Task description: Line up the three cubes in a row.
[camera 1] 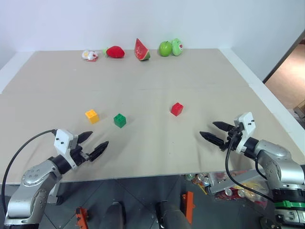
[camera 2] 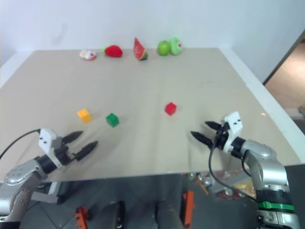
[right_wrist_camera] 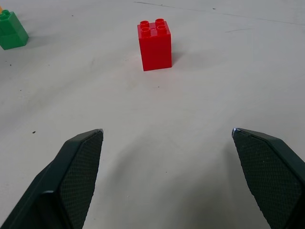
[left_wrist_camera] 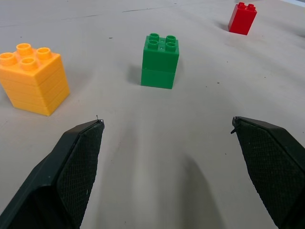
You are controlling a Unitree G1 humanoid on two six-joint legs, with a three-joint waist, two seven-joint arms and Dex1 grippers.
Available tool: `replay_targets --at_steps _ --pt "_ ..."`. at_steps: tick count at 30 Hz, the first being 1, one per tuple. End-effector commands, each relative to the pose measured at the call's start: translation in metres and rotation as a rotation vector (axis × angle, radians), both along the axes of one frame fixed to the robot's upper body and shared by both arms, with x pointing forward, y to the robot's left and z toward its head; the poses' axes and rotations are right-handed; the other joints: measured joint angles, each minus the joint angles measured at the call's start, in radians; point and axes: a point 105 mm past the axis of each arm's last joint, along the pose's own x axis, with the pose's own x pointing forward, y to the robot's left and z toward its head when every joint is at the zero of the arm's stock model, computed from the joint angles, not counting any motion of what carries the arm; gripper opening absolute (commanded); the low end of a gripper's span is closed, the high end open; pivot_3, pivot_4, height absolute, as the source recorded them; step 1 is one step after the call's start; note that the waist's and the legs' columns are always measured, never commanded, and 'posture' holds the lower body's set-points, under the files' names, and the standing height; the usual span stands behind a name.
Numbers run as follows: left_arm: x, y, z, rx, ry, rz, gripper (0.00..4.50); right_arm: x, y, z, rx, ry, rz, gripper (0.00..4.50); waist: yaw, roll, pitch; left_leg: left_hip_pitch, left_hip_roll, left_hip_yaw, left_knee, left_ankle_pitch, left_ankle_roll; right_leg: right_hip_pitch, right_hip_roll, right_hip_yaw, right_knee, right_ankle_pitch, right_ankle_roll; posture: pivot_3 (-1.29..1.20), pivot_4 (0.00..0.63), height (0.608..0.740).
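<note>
Cubes sat unaligned, yellow-orange cube (camera 1: 92, 116) beside green cube (camera 1: 119, 120), red cube (camera 1: 177, 109) apart; with left gripper (camera 1: 94, 145) and right gripper (camera 1: 214, 132) wide and empty, I judged grasping red next.

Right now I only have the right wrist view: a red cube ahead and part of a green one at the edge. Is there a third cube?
Observer: Yes, a yellow-orange cube sits on the table, on the green cube's far side from the red cube.
Operator: Is the left gripper holding anything?
Observer: No, the left gripper is open and empty, short of the cubes.
Operator: Anything else on the table?
Observer: Toy fruits along the far edge, including a watermelon slice.
</note>
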Motion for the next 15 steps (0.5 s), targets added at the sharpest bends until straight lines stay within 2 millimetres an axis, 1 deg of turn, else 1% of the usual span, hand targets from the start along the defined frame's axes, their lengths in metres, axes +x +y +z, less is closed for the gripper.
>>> replay_targets --at_steps 1,4,6,12,15 --pt "0.000 0.000 0.009 -0.003 -0.045 -0.005 4.46 0.009 -0.001 0.018 -0.034 -0.083 -0.010 4.49 0.000 0.000 0.000 0.000 0.000 0.000 0.000 0.000 0.000 0.000 0.000 0.000 0.000 0.000 0.000 0.00 0.150 0.740" --pt "-0.005 -0.020 0.015 0.023 -0.076 -0.115 4.46 0.030 0.006 0.018 -0.071 -0.109 -0.022 4.49 -0.005 0.000 0.000 0.001 0.000 0.001 0.001 0.000 0.000 0.000 0.000 0.001 0.000 0.001 0.000 0.00 0.150 0.740" --pt "-0.008 -0.031 0.021 0.026 -0.096 -0.191 4.46 0.040 0.012 0.017 -0.088 -0.117 -0.018 4.49 -0.004 0.000 0.000 0.001 0.000 0.001 0.001 0.000 0.000 0.000 0.001 0.001 0.000 0.002 0.000 0.00 0.150 0.740" --pt "-0.012 -0.061 0.037 0.064 -0.156 -0.370 4.46 0.065 0.032 0.016 -0.129 -0.133 0.031 4.49 0.000 0.000 0.000 0.000 0.000 0.000 0.001 0.001 0.001 0.001 0.001 0.000 0.000 0.002 0.000 0.00 0.150 0.740" --pt "-0.012 -0.070 0.040 0.079 -0.171 -0.416 4.46 0.074 0.036 0.012 -0.144 -0.126 0.047 4.49 0.000 0.000 0.000 0.000 0.000 0.001 0.001 0.000 0.001 0.001 0.001 0.001 0.000 0.002 0.001 0.00 0.150 0.740"
